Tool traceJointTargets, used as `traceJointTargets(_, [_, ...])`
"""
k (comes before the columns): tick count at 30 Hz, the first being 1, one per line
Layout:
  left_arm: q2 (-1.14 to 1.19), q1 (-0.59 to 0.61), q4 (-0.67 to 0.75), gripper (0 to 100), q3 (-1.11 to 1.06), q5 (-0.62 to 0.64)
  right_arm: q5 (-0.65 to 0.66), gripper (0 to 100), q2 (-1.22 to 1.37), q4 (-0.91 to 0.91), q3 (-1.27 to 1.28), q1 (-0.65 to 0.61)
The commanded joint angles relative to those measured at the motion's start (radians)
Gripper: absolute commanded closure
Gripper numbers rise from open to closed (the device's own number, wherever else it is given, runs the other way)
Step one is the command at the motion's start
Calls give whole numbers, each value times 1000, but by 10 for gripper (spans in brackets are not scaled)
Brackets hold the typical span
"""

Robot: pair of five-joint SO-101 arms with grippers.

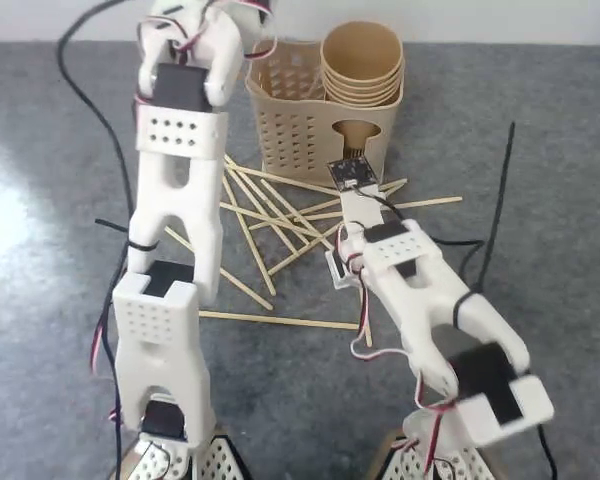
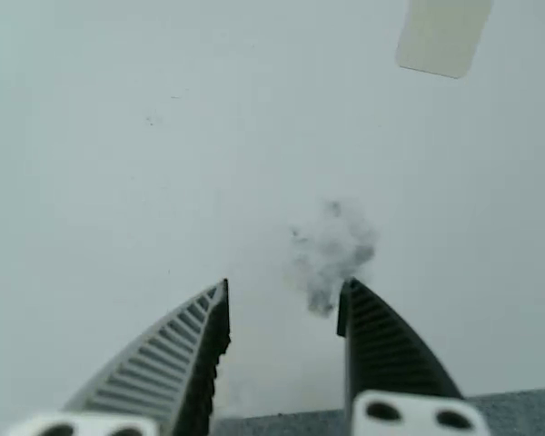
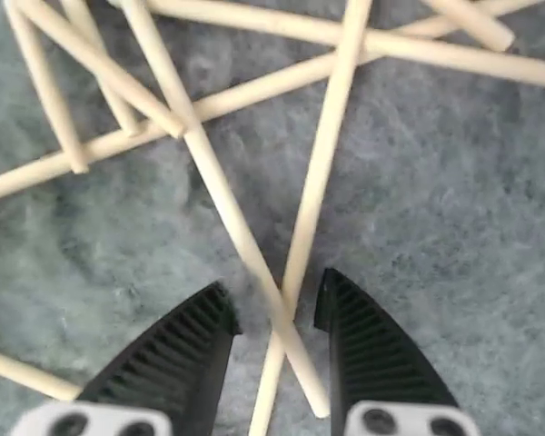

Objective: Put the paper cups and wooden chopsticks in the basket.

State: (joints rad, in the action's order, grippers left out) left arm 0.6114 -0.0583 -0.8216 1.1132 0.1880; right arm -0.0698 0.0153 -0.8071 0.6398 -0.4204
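Several wooden chopsticks (image 1: 270, 215) lie scattered on the grey carpet in front of the beige basket (image 1: 290, 130). A stack of paper cups (image 1: 362, 62) stands inside the basket's right side. My right arm (image 1: 420, 285) stretches over the chopstick pile. In its wrist view the right gripper (image 3: 275, 286) is open low over the carpet, and two crossing chopsticks (image 3: 254, 259) run between its black fingers (image 3: 186, 350). My left arm (image 1: 180, 140) is raised high beside the basket. The left gripper (image 2: 287, 286) is open with nothing in it, facing a white wall.
One long chopstick (image 1: 280, 320) lies apart, nearer the arm bases. Black cables (image 1: 495, 215) trail over the carpet on the right and along the left arm. The wall (image 2: 163, 136) in the left wrist view carries a grey smudge (image 2: 331, 245).
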Motion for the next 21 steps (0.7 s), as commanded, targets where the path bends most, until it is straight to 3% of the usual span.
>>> traceJointTargets(1, [-104,17,-190,819,163,20,-15,869,-1,-27,-69,10])
traceJointTargets(5, [-141,25,-400,819,314,28,-17,885,1,-27,-69,10])
traceJointTargets(9, [-153,31,-591,819,503,84,-14,996,7,-21,-72,10])
traceJointTargets(11, [-157,32,-678,819,578,92,-12,979,8,-27,-72,10])
traceJointTargets(21, [-351,32,-937,820,558,94,-11,991,-76,-148,-60,2])
